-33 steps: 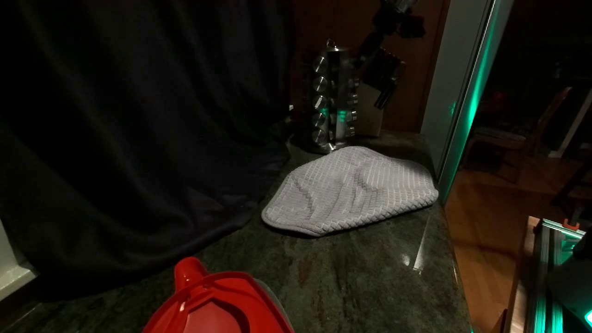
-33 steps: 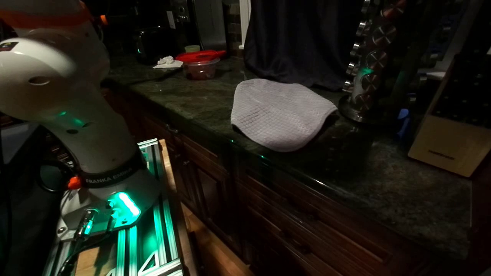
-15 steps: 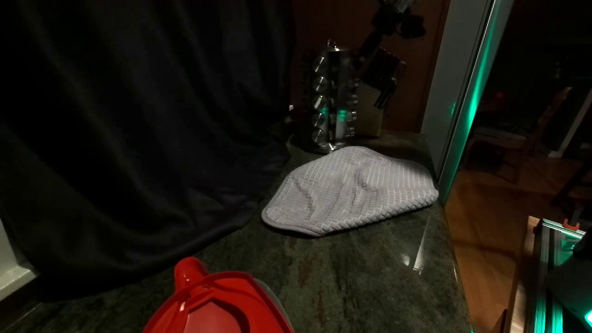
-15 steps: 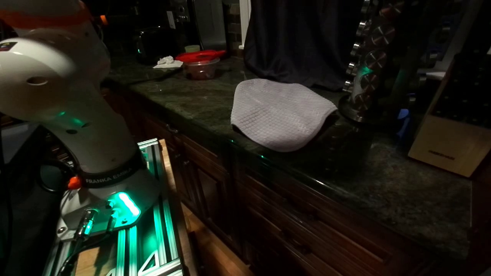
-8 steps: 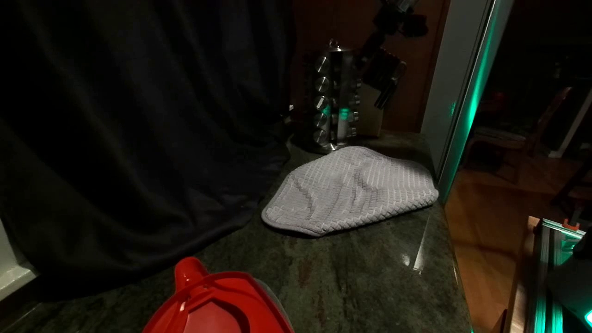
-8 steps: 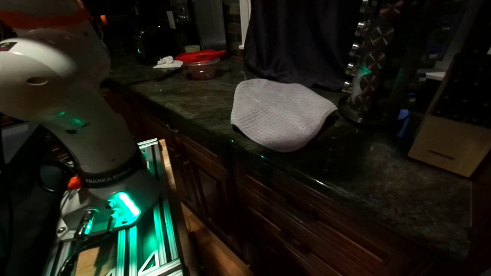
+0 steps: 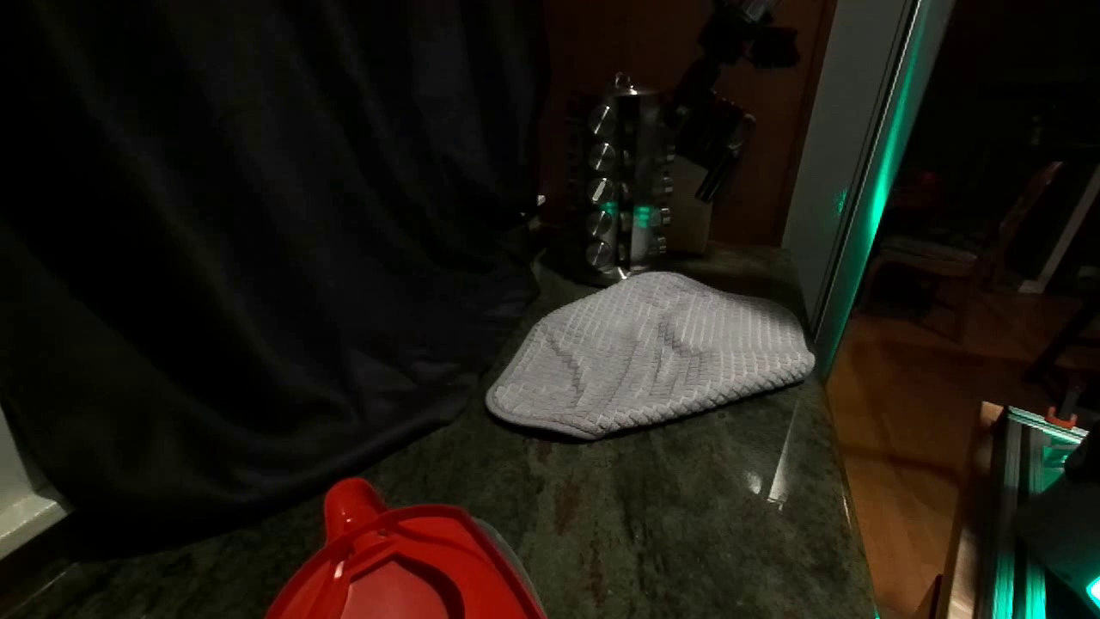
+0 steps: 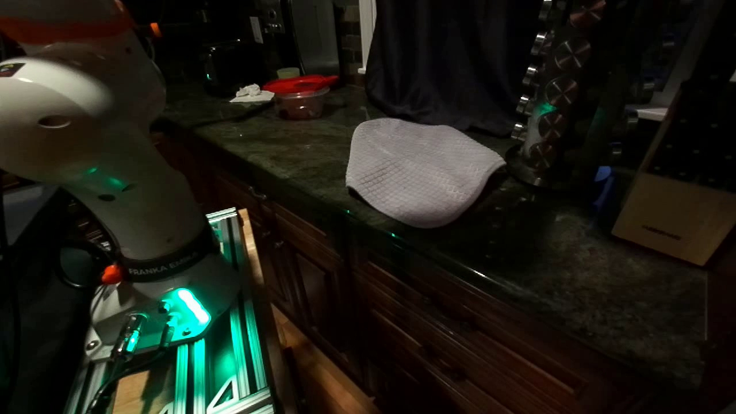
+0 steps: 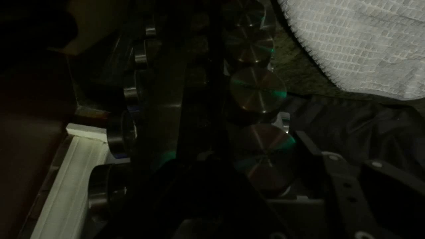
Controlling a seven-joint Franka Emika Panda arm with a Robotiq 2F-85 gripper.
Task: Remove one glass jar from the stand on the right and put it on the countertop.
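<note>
The stand (image 7: pixel 634 172) is a tall dark metal rack holding columns of jars with round shiny lids. It stands at the far end of the dark green-black countertop (image 7: pixel 593 507), and it also shows at the right in an exterior view (image 8: pixel 532 169). My gripper (image 7: pixel 677 105) reaches down to the stand's upper part from above right, dark and partly hidden. In the wrist view my gripper's fingers (image 9: pixel 257 146) are apart, on either side of the lid of the nearest jar (image 9: pixel 265 159), which sits in the stand. Darkness hides whether the left finger touches the lid.
A pale grey-white cloth (image 7: pixel 653 352) lies in front of the stand. A red-lidded container (image 8: pixel 300 98) sits farther along the countertop. A knife block (image 8: pixel 673 213) stands beside the stand. A black curtain (image 7: pixel 284 258) hangs behind, and the counter's edge (image 8: pixel 425 250) runs along the front.
Over the last second my gripper has shifted slightly right in an exterior view, and the stand has shifted slightly the same way. The cloth and container have not moved.
</note>
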